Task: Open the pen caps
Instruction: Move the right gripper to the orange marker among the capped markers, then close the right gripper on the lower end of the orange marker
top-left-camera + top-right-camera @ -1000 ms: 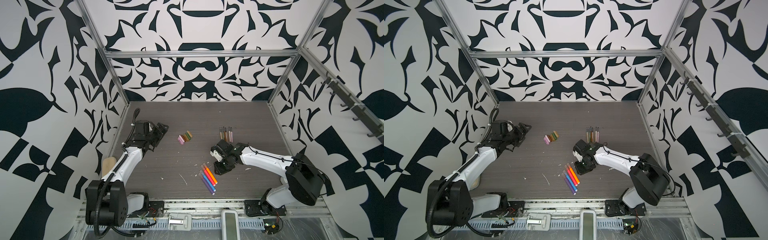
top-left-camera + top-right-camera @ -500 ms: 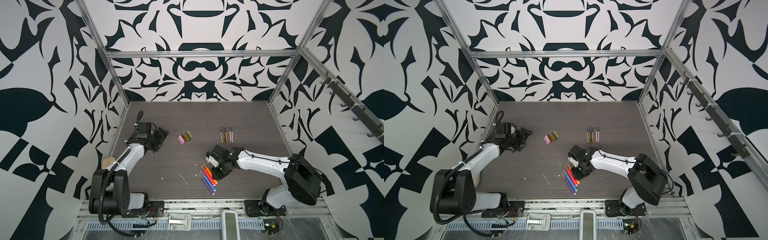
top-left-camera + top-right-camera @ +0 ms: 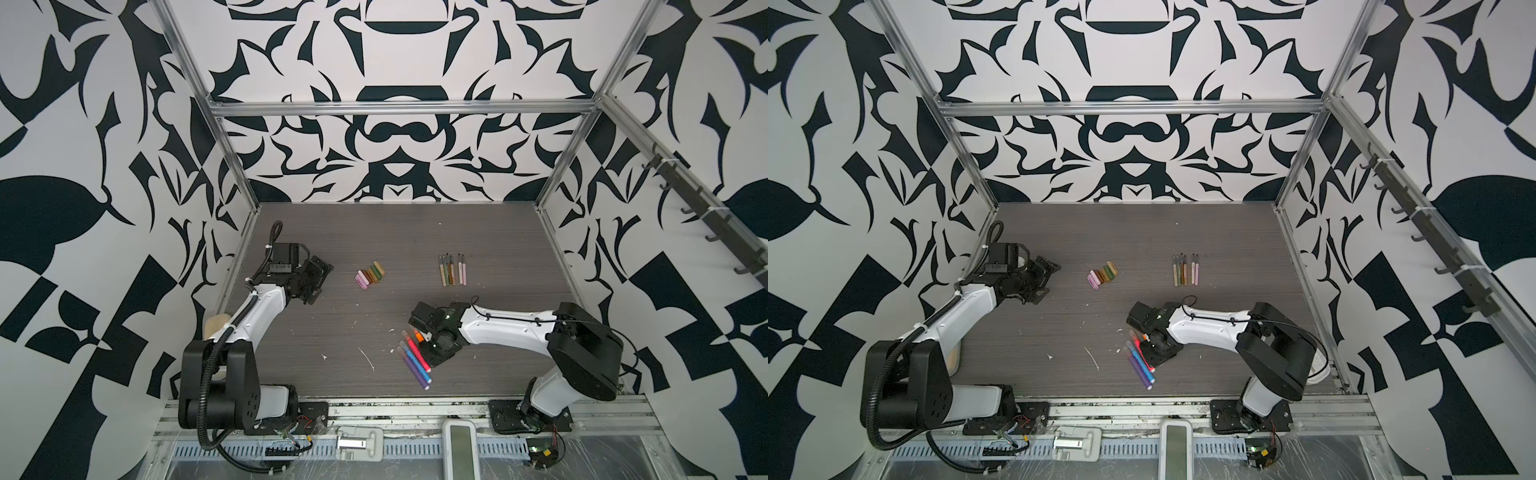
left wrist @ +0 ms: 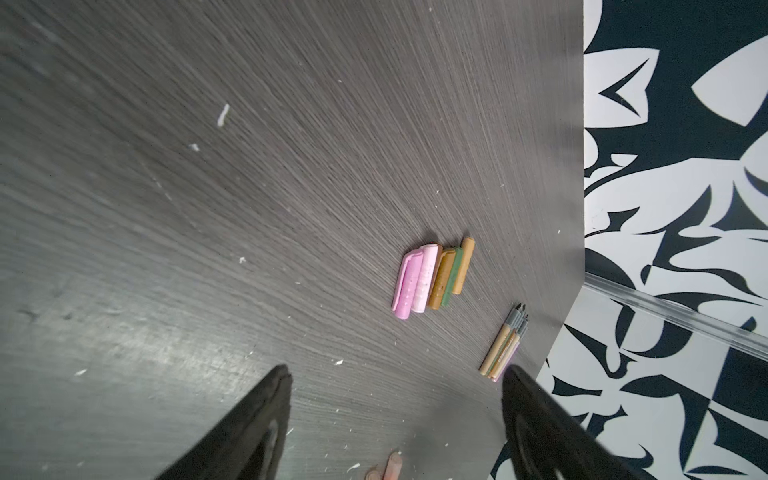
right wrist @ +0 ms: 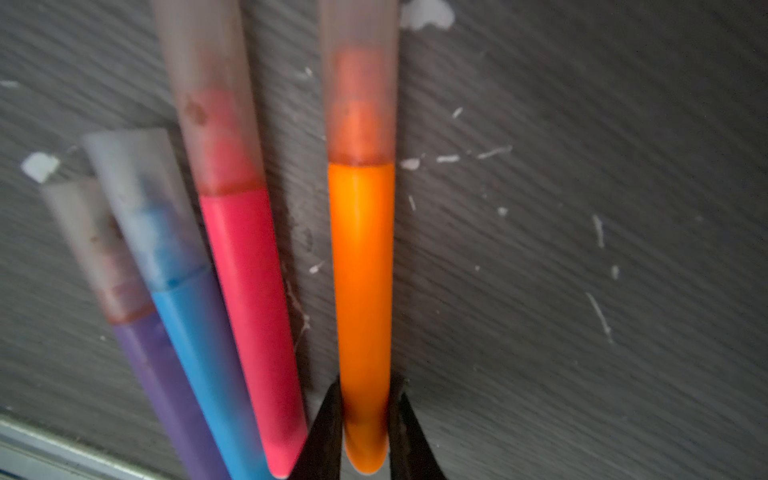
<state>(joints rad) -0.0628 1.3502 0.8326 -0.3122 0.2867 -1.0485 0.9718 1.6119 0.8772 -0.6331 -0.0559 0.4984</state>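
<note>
Where the right arm (image 3: 507, 330) crosses the tabletop (image 3: 374, 232), both top views hide the grasp; the wrist view shows the right gripper (image 5: 367, 385) clamped on the orange pen (image 5: 361, 270), frosted cap (image 5: 359, 83) cut off by the frame. Left gripper (image 4: 395, 370) stands apart, loose pen caps (image 4: 432, 274) rowed beyond.

**Plastic, Wood Grain and Metal**

We see a table (image 4: 249, 208) of dark wood grain, matt with a faint sheen. The orange pen (image 5: 361, 270) is smooth, glossy plastic, and its cap (image 5: 359, 83) is frosted, translucent plastic. The loose caps (image 4: 432, 274) look like matt plastic, the pink ones textured. The frame rails (image 3: 399, 109) are brushed metal, and the arm shells (image 3: 507, 332) are glossy white plastic.
</note>
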